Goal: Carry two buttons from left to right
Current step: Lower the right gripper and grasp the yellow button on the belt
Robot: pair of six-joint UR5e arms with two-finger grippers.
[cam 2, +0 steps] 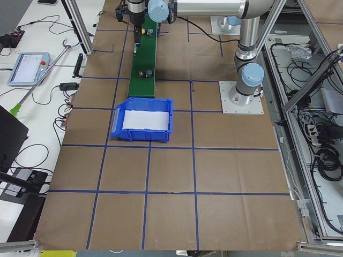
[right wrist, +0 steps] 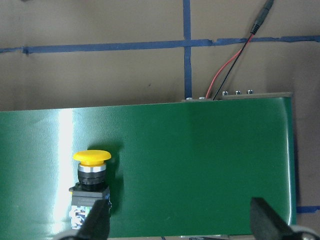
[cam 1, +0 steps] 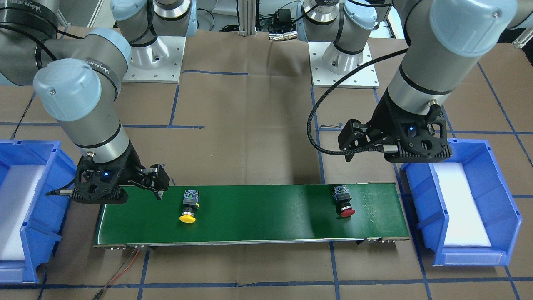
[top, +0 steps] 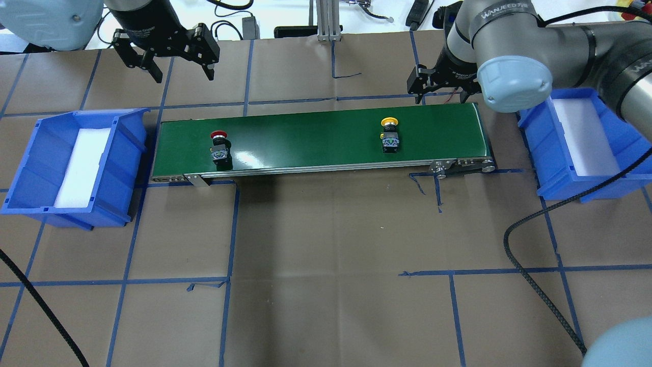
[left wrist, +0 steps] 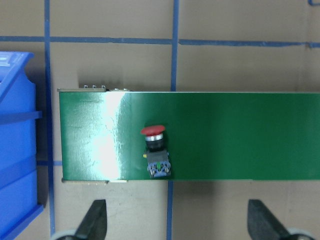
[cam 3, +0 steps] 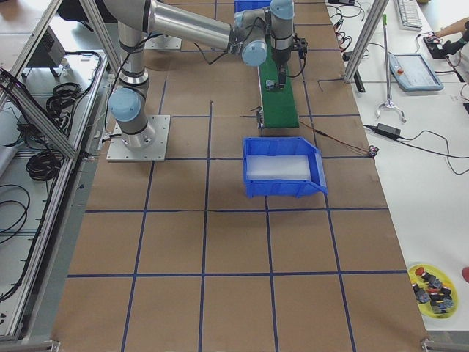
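Spanning the middle of the desk point(top: 326, 244), a green conveyor belt point(top: 305, 140) carried the 2 buttons, which lay well apart from each other.

1. The red button point(top: 220, 145) lay on its side near the belt's left end. Its cap pointed away from the robot and its rear block pointed toward the robot.
2. The yellow button point(top: 390, 135) lay on its side toward the belt's right end, in the same orientation.
3. The left tool point(top: 183, 76) hung raised above the left part of the belt. In the left wrist view its 2 fingers point(left wrist: 95, 222) stood wide apart with nothing between them, and the red button lay on the belt below.
4. The right tool point(top: 442, 96) hung lower, over the belt's right end. Its jaws were also spread wide and held nothing. In the front-facing view it was near the yellow button but clear of it.
5. The left bin point(top: 119, 173), blue with a white foam liner, stood on the desk just beside the belt's left end.
6. The right bin point(top: 545, 153), of the same type, stood just beside the belt's right end. Only the liner showed inside each bin.
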